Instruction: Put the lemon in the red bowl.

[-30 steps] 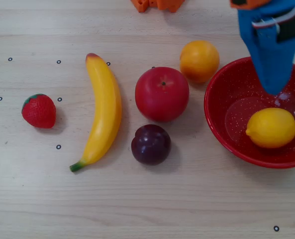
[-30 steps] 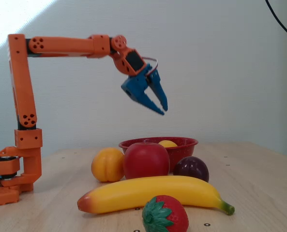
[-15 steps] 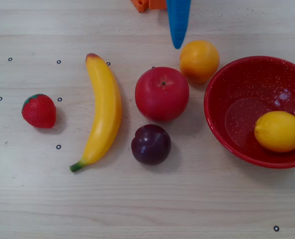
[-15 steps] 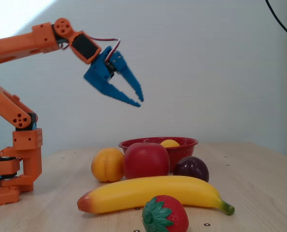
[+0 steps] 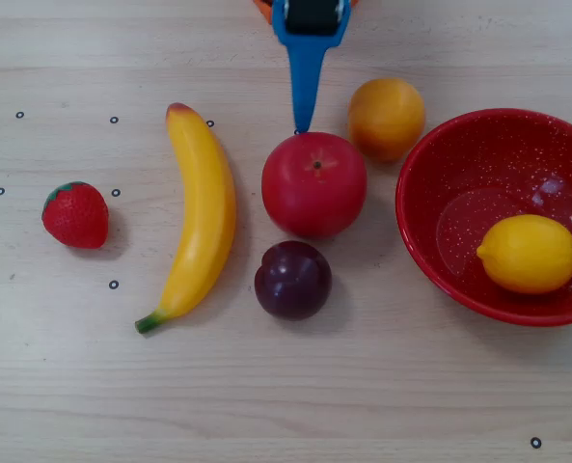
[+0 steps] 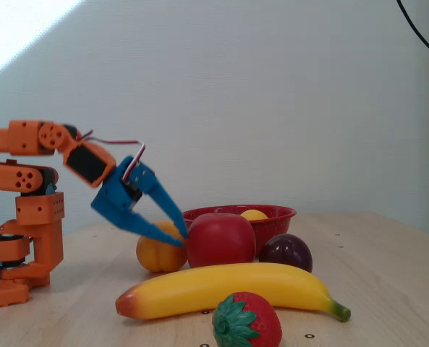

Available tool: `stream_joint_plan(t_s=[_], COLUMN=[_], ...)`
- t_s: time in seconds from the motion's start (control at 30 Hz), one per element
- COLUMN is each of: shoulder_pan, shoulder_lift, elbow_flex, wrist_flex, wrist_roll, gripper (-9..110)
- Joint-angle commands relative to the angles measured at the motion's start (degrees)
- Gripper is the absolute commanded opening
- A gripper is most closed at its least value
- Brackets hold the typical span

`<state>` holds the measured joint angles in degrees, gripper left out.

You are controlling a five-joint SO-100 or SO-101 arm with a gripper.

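The lemon (image 5: 527, 253) lies inside the red bowl (image 5: 440, 164) at the right of the overhead view. In the fixed view only its yellow top (image 6: 254, 215) shows above the bowl's rim (image 6: 279, 212). My blue gripper (image 5: 301, 123) comes in from the top edge. Its tip is by the far side of the red apple (image 5: 314, 183), well left of the bowl. In the fixed view the gripper (image 6: 184, 239) tilts down with its jaws closed together at the tips and nothing between them.
An orange (image 5: 386, 118) sits between the apple and the bowl. A dark plum (image 5: 292, 280) lies in front of the apple. A banana (image 5: 201, 217) and a strawberry (image 5: 75, 214) lie to the left. The arm's orange base (image 6: 19, 224) stands at the left of the fixed view.
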<state>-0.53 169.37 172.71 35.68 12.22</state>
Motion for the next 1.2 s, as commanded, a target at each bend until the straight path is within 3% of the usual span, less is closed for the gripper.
stream_joint_plan(t_s=[0.0,0.37,0.67,1.17], shoulder_pan=[-1.32,-3.16,-3.08,-2.9], shoulder_lift=[6.06,15.73,15.73,15.64], elbow_flex=[3.08,5.98,5.98,5.98], wrist_flex=[-3.69,14.24,14.5,14.77], wrist_roll=[2.29,-1.14,-7.12,-8.0], gripper=[0,0,0,0])
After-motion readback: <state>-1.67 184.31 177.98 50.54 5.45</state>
